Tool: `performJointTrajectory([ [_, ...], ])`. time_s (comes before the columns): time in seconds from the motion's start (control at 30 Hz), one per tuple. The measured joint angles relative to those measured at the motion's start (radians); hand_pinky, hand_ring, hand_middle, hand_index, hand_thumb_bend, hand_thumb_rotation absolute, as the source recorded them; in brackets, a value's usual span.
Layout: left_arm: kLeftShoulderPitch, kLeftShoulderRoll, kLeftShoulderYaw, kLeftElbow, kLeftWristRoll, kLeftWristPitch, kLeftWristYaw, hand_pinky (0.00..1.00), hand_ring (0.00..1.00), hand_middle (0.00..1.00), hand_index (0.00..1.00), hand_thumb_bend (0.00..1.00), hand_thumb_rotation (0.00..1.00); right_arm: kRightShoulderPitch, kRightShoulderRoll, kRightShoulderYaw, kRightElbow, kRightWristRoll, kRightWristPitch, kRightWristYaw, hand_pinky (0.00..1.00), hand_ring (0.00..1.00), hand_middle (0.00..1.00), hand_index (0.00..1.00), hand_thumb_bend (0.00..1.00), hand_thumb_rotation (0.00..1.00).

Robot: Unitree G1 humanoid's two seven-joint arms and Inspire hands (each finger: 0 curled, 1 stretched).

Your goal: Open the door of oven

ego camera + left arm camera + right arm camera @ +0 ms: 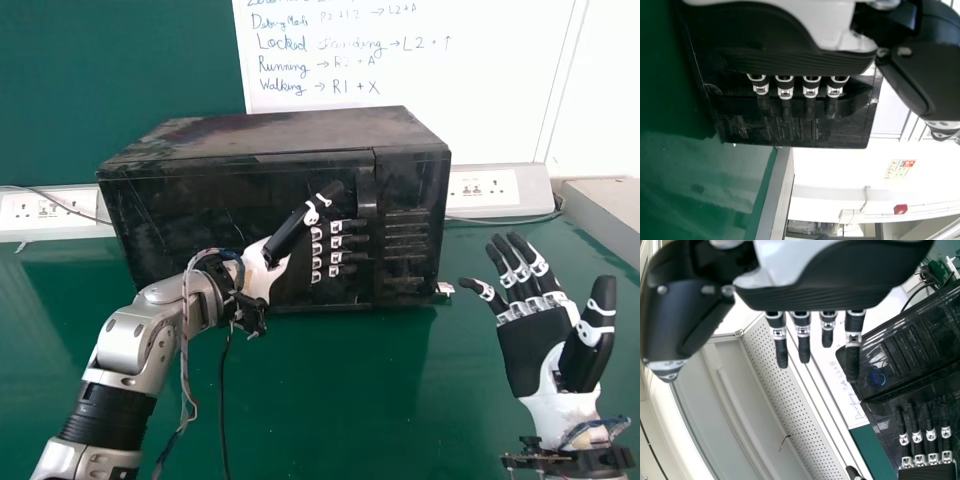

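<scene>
Beside the fingertips of my left hand (290,285), the handle (367,190) of the oven (270,135) looks smooth and stiff, best hooked by its edge; the heavy-looking oven might drag. My fingers stretch straight towards it, thumb raised, though contact, dark on dark, I can't confirm. Well apart, my right hand (540,350) is open

Oven (175,220) partly behind left hand (261,276)
</scene>
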Motion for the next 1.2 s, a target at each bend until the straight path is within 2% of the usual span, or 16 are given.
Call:
performJointTrajectory([
  [0.17,-0.002,-0.005,-0.003,0.001,0.044,-0.017,0.026,0.62,0.84,0.93,0.88,1.00,0.78,0.000,-0.001,-0.001,0.000,0.000,0.000,0.000,0.86,0.94,1.00,1.00,1.00,0.91],
  [0.4,-0.002,-0.007,0.003,-0.008,0.044,-0.016,0.034,0.62,0.83,0.92,0.87,1.00,0.80,-0.002,-0.003,-0.003,0.003,0.000,-0.001,0.000,0.86,0.94,1.00,0.99,1.00,0.91],
  [0.6,0.003,0.013,0.022,-0.020,0.038,-0.016,0.032,0.66,0.81,0.90,0.86,1.00,0.80,-0.003,-0.007,-0.005,0.007,0.001,-0.001,0.002,0.86,0.94,1.00,0.99,1.00,0.91],
  [1.07,0.008,0.018,0.054,-0.030,0.032,-0.012,0.041,0.60,0.81,0.90,0.85,1.00,0.78,-0.007,-0.010,-0.010,0.015,0.007,0.001,0.011,0.86,0.95,1.00,0.99,1.00,0.90],
  [1.2,0.008,0.017,0.055,-0.010,0.031,-0.017,0.041,0.62,0.81,0.90,0.86,1.00,0.78,-0.007,-0.010,-0.010,0.015,0.010,0.003,0.013,0.86,0.95,1.00,0.99,1.00,0.89],
])
